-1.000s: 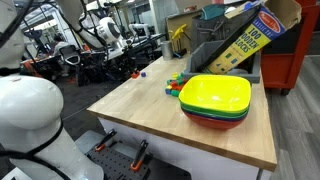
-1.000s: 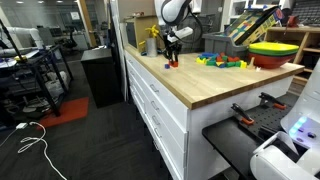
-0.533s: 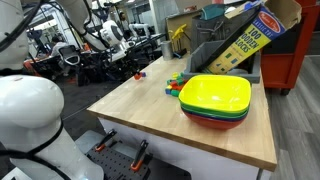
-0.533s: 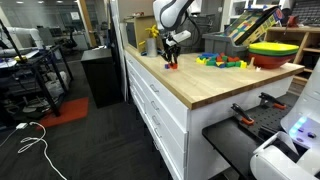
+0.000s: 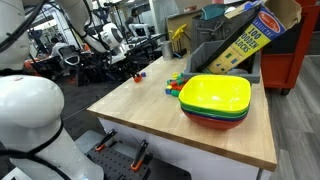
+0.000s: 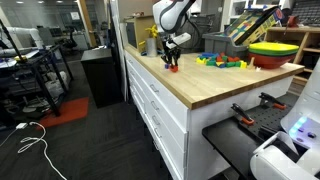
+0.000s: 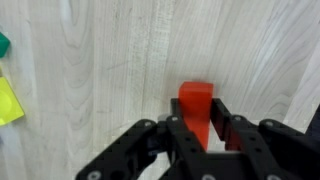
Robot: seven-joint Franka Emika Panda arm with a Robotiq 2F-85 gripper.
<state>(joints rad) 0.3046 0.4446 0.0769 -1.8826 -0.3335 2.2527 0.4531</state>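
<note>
My gripper (image 7: 200, 110) is shut on a small red block (image 7: 196, 93), with one finger on each side of it. The block rests on or just above the light wooden tabletop (image 7: 100, 60). In both exterior views the gripper (image 5: 137, 70) (image 6: 172, 60) stands at the far end of the table, pointing straight down, with the red block (image 6: 172, 66) at its tips. A yellow piece (image 7: 8, 102) and a green piece (image 7: 3, 44) lie at the left edge of the wrist view, apart from the gripper.
A stack of bowls with a yellow one on top (image 5: 215, 97) (image 6: 272, 49) stands near one end of the table. Several coloured blocks (image 5: 177, 83) (image 6: 222, 61) lie beside it. A tilted toy-block box (image 5: 245, 40) sits behind them. Drawers (image 6: 160, 105) front the table.
The gripper has sunk slightly toward the tabletop at the same spot. The red block has moved down with it.
</note>
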